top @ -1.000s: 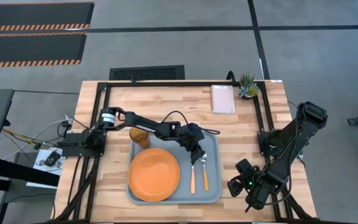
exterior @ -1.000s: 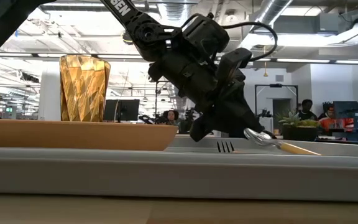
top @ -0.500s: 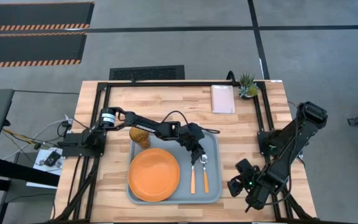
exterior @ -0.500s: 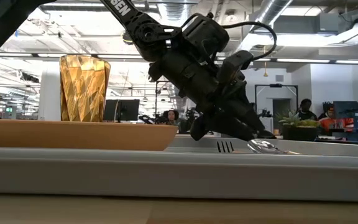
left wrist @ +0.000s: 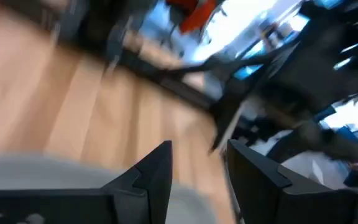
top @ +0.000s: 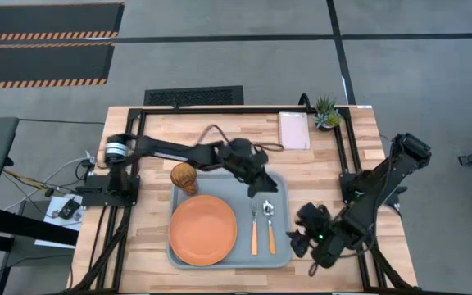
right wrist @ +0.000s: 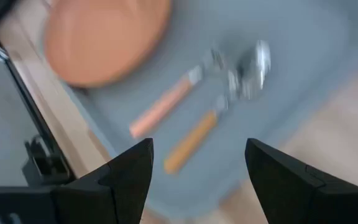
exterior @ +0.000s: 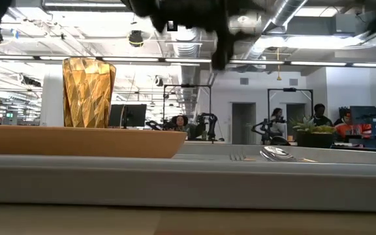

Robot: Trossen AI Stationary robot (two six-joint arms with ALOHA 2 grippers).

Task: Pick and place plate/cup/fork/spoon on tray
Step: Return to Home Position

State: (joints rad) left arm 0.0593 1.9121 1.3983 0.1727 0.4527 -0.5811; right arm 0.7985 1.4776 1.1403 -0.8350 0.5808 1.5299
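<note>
The orange plate (top: 203, 230), the fork (top: 253, 226) and the spoon (top: 270, 223) lie flat on the grey-blue tray (top: 282, 249). The amber cup (top: 184, 177) stands upright at the tray's far left corner. My left gripper (top: 265, 187) is open and empty above the tray's far right part, and its fingers show apart in its wrist view (left wrist: 197, 180). My right gripper (top: 299, 240) is open and empty just right of the tray. Its wrist view (right wrist: 197, 168) shows the fork (right wrist: 166, 106), the spoon (right wrist: 229, 99) and the plate (right wrist: 104, 37).
A pale pink pad (top: 294, 129) and a small potted plant (top: 327, 113) sit at the table's far right. A black frame (top: 220, 110) runs around the table's edges. In the low view the cup (exterior: 89, 91) stands behind the plate (exterior: 77, 141); people stand in the room beyond.
My left gripper has lowered the spoon from a tilt until it lies flat on the tray beside the fork, has let go, and has risen toward the table's far edge, nearing the top of the low view. My right gripper has moved toward the tray.
</note>
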